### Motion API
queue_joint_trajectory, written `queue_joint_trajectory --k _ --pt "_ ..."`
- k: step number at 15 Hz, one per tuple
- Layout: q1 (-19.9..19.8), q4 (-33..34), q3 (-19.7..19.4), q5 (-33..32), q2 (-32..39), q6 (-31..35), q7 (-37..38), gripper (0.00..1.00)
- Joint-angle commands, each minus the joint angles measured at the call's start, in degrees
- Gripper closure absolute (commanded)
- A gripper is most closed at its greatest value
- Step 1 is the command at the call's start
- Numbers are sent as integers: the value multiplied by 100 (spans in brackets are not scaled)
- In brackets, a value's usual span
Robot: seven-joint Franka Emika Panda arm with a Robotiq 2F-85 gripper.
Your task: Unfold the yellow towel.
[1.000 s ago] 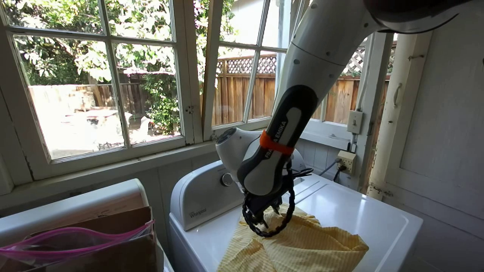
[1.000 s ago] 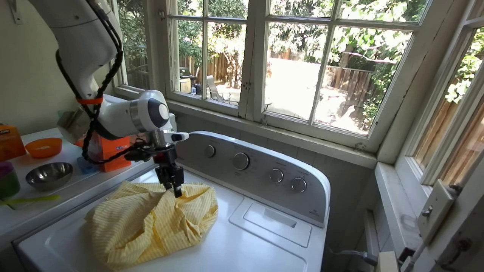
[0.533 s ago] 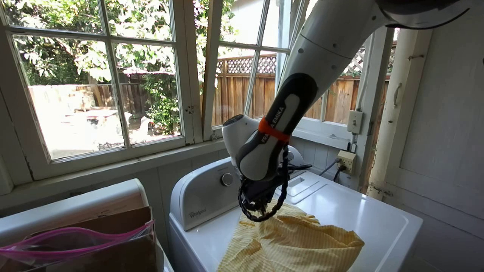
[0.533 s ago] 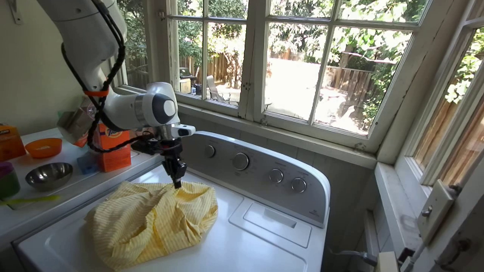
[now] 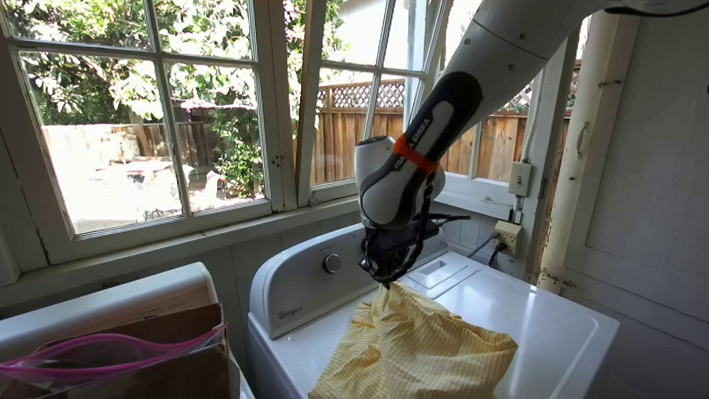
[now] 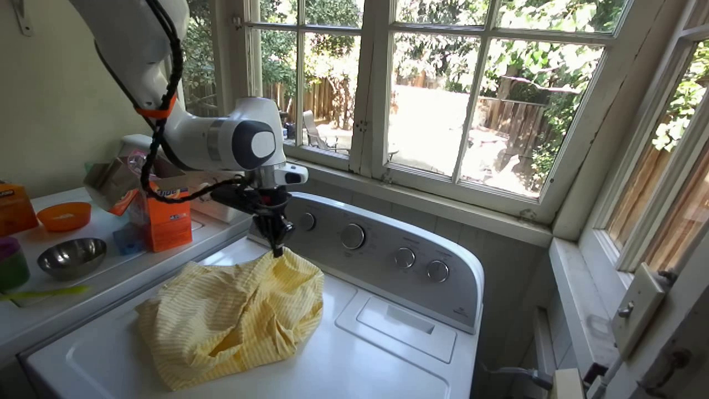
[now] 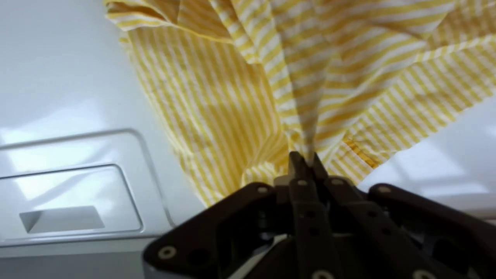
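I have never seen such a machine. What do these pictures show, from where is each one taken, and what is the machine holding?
This is a robot arm. Two cameras stand outside it and look from different places; the close picture comes from a camera on its wrist, looking past the jaws.

Under the arm is a white Whirlpool appliance, and on top lies a striped yellow towel, crumpled and only partly spread. The jaws are closed on a part of it and hold that part raised; much of the rest lies on the appliance. Beside it, in an exterior view, an orange bowl and a metal bowl stand on another white surface.
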Motion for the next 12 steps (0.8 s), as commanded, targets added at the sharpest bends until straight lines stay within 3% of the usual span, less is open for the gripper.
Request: queue_joint_trajectory --k 1,3,6,12 --pt "-69 -158 -448 -617 -637 -440 -470 100" --pt "-165 -23 -653 -1187 -752 -672 -711 100" --pt "-201 110 -934 -2285 -881 -1343 -291 100" --pt "-421 9 -981 -4419 -927 -1749 1803 100"
